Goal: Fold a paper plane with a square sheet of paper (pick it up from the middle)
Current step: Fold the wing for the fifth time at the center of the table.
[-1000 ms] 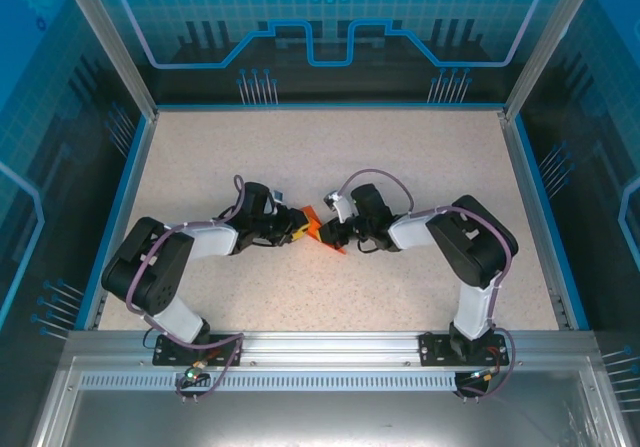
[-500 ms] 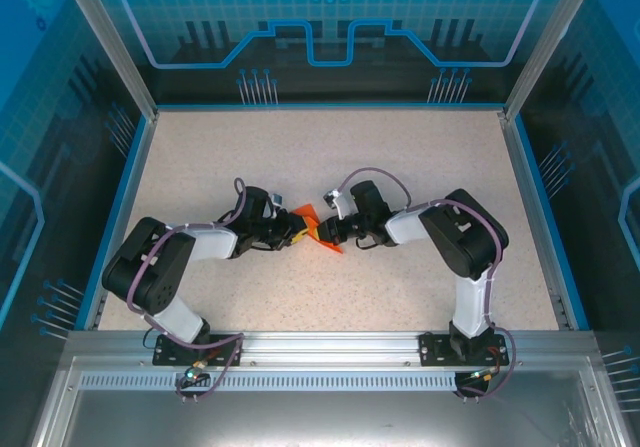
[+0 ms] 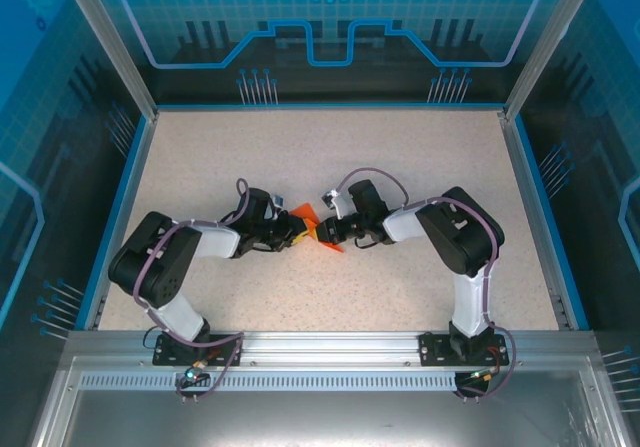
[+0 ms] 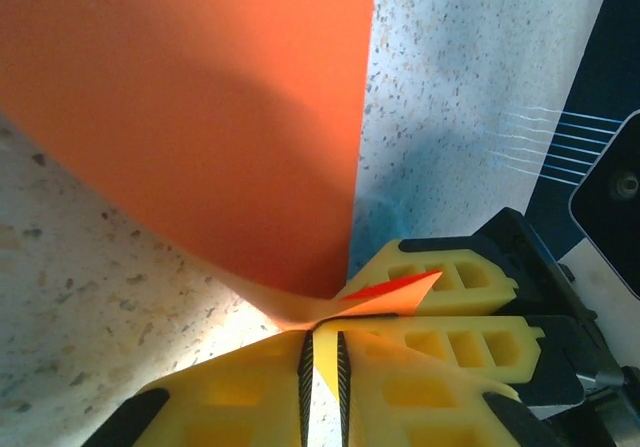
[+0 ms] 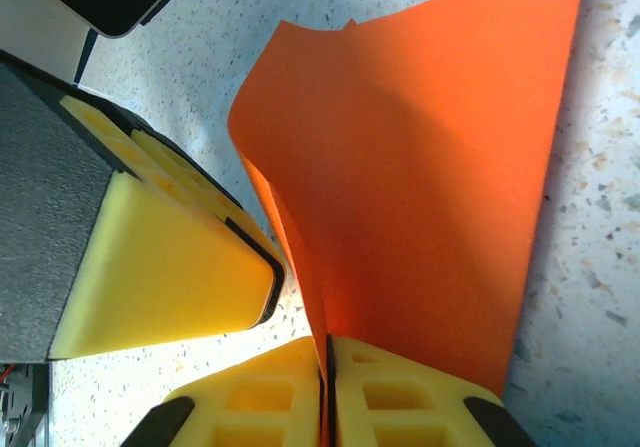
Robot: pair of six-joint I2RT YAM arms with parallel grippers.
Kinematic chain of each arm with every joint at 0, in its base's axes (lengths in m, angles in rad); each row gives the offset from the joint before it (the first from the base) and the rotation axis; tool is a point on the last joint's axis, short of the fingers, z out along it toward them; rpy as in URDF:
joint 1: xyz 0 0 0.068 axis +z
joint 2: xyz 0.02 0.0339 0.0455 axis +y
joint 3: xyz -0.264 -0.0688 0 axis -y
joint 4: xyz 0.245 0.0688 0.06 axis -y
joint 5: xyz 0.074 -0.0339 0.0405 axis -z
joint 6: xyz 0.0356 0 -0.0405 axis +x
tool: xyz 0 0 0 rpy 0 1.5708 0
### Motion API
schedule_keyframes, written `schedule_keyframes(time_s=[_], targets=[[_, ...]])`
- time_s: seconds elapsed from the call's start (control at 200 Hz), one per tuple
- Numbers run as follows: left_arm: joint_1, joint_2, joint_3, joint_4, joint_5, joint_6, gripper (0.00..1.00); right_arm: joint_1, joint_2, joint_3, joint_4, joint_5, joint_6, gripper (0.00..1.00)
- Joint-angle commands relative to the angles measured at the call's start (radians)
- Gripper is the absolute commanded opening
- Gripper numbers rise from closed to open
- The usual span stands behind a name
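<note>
A speckled beige table [image 3: 330, 157] is seen inside blue walls. Near its middle, the orange square sheet of paper [image 3: 312, 214] [image 4: 200, 117] [image 5: 430, 167] is reached from 2 sides: the left gripper [image 3: 298, 230] [image 4: 322, 342] is slightly open at a curled corner, and the right gripper [image 3: 327, 230] [image 5: 328, 352] is clamped on an edge just beside it

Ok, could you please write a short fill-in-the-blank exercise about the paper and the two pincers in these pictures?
1. The sheet of paper is ___ in colour.
2. The right pincer is ___ on an edge of the sheet.
3. The fingers of the left pincer are ___ in colour.
4. In the top view, both pincers meet near the ___ of the table.
Missing words: orange; shut; yellow; middle.
</note>
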State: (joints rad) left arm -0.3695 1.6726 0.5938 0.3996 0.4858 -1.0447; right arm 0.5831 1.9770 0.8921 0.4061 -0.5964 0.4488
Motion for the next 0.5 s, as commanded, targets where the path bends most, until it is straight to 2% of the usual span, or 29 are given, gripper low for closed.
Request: schedule_keyframes(time_s=[0.0,0.49], targets=[[-0.006,0.024,0.027,0.026,-0.017,0.025,0.16,-0.010,0.018,0.015,-0.035,-0.020,0.002,0.10],[-0.008,0.089,0.056,0.061,-0.020,0.039,0.11,-0.009,0.004,0.019,-0.083,-0.008,-0.021,0.14]])
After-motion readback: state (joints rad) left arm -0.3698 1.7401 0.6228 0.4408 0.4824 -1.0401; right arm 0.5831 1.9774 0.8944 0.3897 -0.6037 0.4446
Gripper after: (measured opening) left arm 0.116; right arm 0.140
